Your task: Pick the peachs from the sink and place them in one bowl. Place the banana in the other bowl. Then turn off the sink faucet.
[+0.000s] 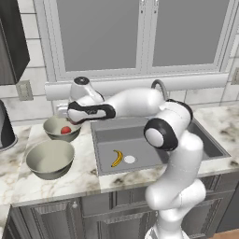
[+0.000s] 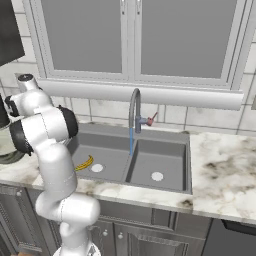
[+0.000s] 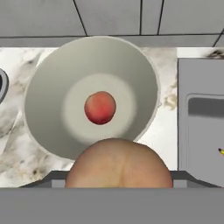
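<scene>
So on the left, the gripper hangs right over the smaller bowl, fingers about two-thirds open around the second peach, with the first peach already sitting inside. I'd say the next move is just letting go. Further right, the banana waits in the sink and the faucet is running.

place: kitchen | cues: sink, faucet, marble counter, cabinets, window
</scene>
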